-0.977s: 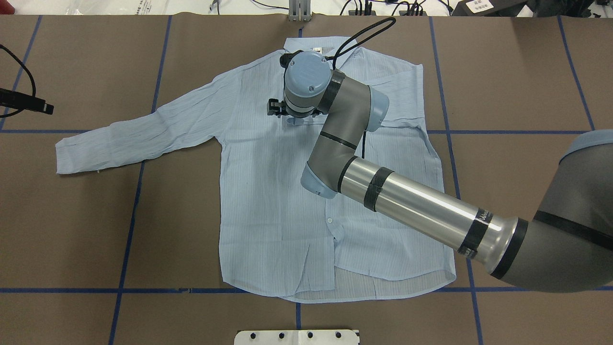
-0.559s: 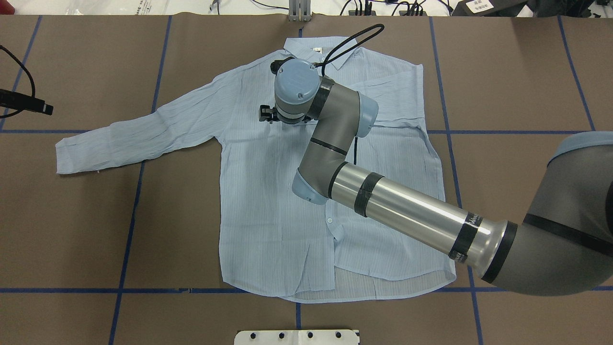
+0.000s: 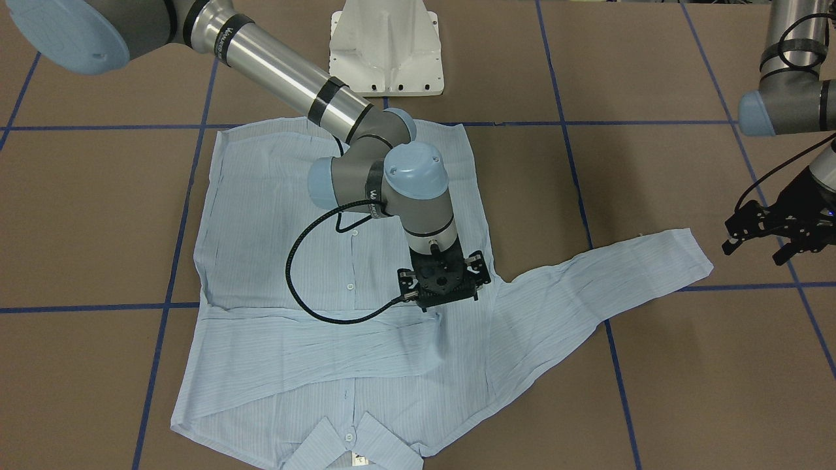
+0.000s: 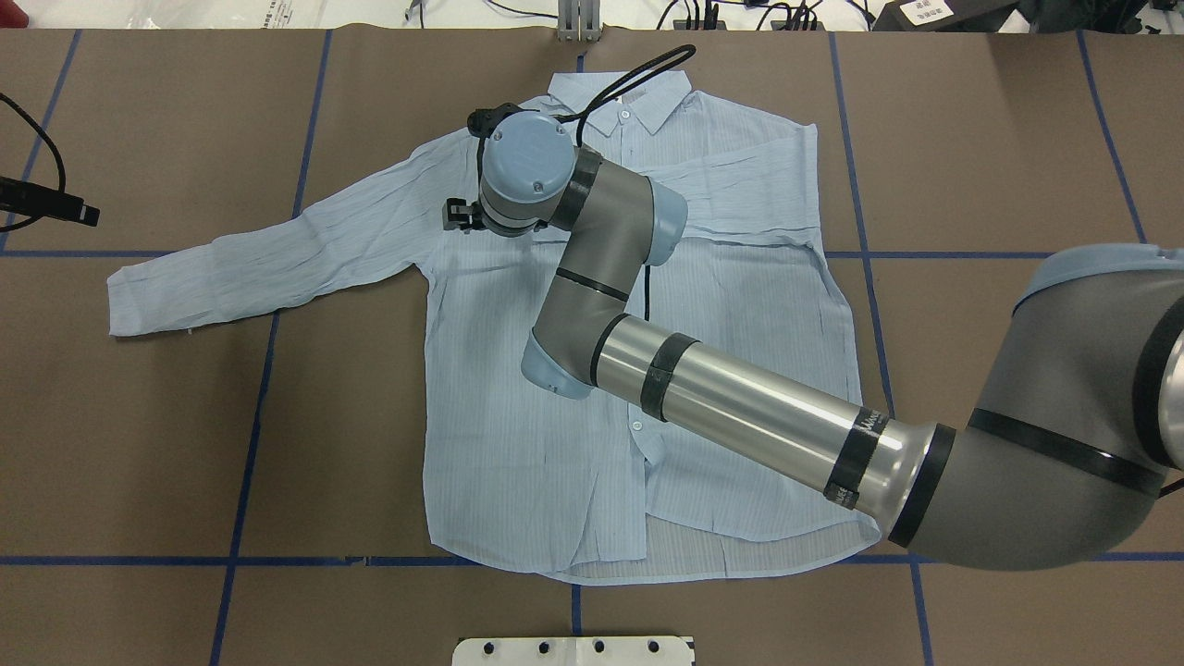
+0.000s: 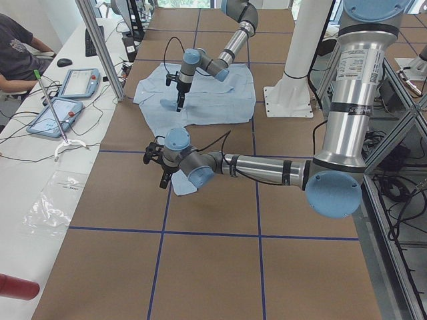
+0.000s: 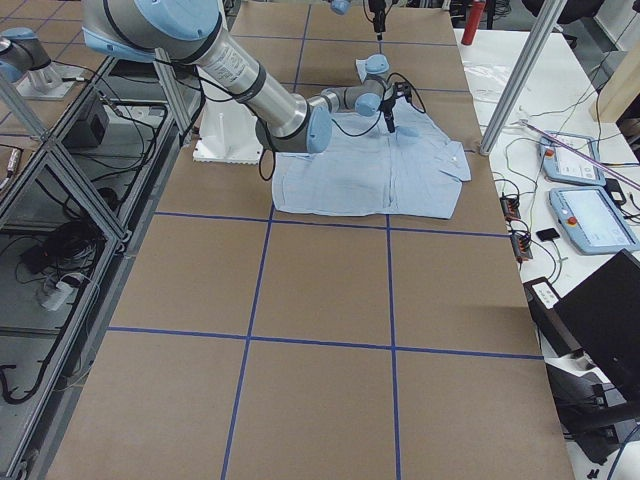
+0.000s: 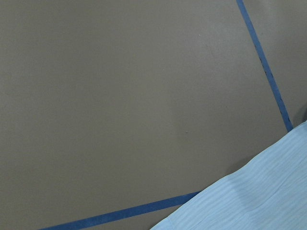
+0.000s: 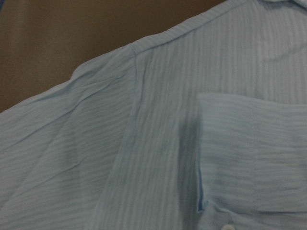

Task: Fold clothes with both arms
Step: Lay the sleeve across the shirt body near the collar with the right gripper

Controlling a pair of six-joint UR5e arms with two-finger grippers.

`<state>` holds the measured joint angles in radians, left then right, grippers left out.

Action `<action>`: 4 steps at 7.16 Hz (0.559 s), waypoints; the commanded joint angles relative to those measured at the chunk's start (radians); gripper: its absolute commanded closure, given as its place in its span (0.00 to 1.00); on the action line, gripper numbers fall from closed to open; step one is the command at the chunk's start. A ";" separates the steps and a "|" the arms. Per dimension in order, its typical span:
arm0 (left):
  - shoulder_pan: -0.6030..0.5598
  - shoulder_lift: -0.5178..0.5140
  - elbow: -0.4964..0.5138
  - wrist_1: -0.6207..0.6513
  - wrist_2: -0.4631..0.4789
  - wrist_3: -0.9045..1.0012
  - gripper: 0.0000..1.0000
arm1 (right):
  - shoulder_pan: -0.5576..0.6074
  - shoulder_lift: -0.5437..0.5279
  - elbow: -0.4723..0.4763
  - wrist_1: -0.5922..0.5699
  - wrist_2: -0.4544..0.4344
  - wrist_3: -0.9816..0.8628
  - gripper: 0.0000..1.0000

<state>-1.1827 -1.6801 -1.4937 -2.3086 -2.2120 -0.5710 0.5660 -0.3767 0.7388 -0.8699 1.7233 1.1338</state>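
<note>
Right arm (image 4: 740,407) shifted leftward, shirt tag (image 3: 358,460) illegible

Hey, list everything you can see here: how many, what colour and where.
shirt: one, light blue, flat mid-table, one sleeve folded across the chest
table: one, brown with blue tape lines, under everything
pedestal base: one, white, at the table's robot-side edge
tablets: two, grey-blue, side bench
person: one, dark top, at that bench
right claw: one, black, above the shirt's shoulder
left claw: one, black, open, beyond the outstretched cuff
</note>
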 commanded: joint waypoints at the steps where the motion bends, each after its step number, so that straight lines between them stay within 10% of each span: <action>1: 0.000 0.000 0.004 0.000 0.000 0.000 0.00 | -0.014 0.059 -0.055 0.091 -0.022 0.001 0.02; 4: 0.011 0.005 -0.025 -0.002 0.050 -0.102 0.00 | -0.011 0.047 0.122 -0.144 -0.011 0.076 0.02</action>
<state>-1.1796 -1.6783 -1.5003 -2.3083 -2.1970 -0.6055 0.5534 -0.3221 0.7501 -0.8554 1.7059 1.1896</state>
